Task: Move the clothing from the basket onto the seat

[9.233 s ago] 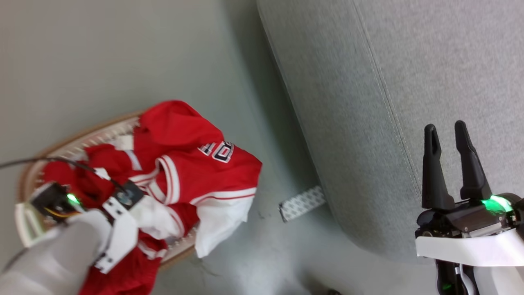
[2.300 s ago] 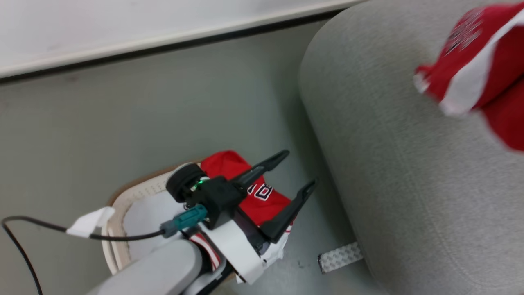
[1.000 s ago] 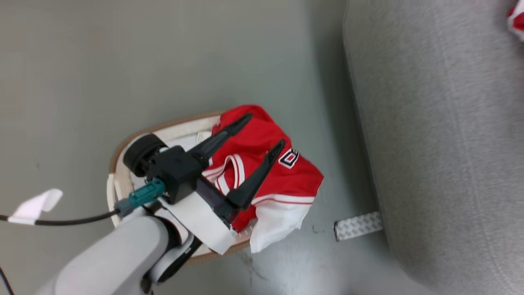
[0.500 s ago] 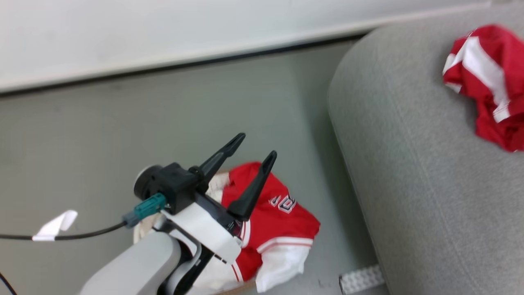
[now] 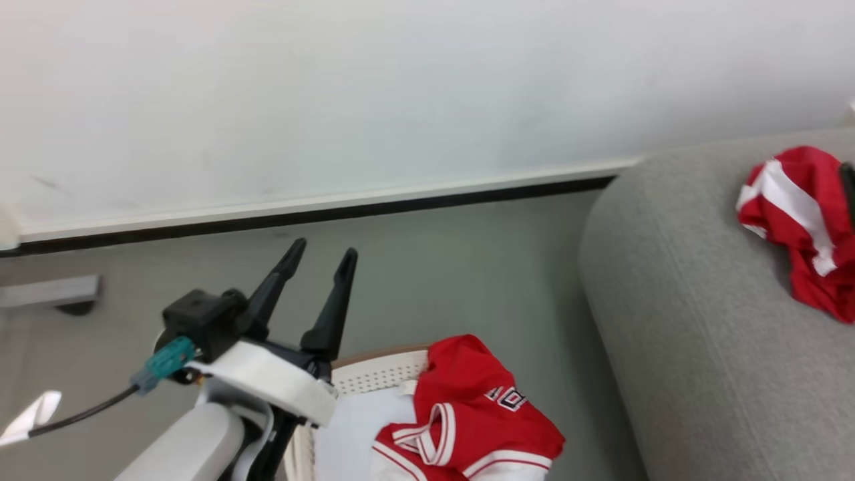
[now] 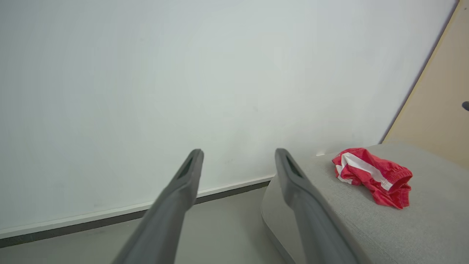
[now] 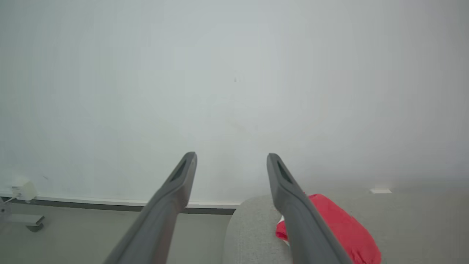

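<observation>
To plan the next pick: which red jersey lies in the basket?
The jersey with dark lettering, in the basket; the other jersey lies on the seat.

One red jersey (image 5: 798,227) crumpled on grey seat (image 5: 695,374); 2nd jersey (image 5: 467,414) (w/ lettering) draped over white basket (image 5: 381,371) rim.

Looks like a bare indoor room set up a bit like a living space, probably a test room rather than someone's actual home, hard to be sure from these angles. Plain white wall (image 5: 401,100) with a dark skirting strip (image 5: 401,204), smooth grey-green floor (image 5: 467,267), a big grey upholstered seat (image 5: 701,347), a laundry basket (image 5: 381,374) with a red jersey (image 5: 481,414) in it, and a tan panel (image 6: 439,110) off to one side.
</observation>
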Robot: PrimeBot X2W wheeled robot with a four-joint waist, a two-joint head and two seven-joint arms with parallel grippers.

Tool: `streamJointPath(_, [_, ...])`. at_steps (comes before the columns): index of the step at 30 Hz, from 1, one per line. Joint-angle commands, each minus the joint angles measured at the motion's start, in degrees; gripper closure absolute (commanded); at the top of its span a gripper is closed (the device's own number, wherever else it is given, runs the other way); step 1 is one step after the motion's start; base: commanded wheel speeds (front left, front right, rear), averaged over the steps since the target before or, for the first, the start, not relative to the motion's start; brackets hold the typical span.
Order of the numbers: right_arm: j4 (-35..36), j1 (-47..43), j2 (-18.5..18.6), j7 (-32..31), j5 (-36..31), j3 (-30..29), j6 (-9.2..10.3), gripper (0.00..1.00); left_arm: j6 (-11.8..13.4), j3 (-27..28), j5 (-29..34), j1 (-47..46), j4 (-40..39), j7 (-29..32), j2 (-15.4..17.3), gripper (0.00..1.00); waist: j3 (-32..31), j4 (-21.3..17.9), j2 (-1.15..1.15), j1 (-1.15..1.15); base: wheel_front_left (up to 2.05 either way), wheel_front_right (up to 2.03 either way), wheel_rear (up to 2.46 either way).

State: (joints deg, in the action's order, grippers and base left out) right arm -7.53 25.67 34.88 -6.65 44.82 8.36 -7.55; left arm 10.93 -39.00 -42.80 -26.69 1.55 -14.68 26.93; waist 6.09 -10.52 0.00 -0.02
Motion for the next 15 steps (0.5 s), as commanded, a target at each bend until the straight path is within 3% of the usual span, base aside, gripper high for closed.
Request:
streamJointPath(1, [1.83,-2.58,-1.7,1.08,-1.98,-1.55,0.13,0.0,0.59,0.93,-0.15,1.82,0.32,-0.24,0.44,0.0,-1.89,2.76,0.0,0.02,0.0,0.0,0.0])
streamJointPath(10, [10.52,-16.8,-16.32,8.53,-15.26,-8.13,0.13,0.0,2.6,7.46,2.15,10.69,1.16,-0.47,-0.19,0.0,-5.13,6.82,0.0,0.02,0.0,0.0,0.0])
streamJointPath(15, [11.28,-23.59,-21.2,14.1,-20.54,-8.14,0.13,0.0,2.19,13.27,5.33,16.72,0.7,-0.46,-2.38,0.0,-6.06,7.85,0.0,0.02,0.0,0.0,0.0])
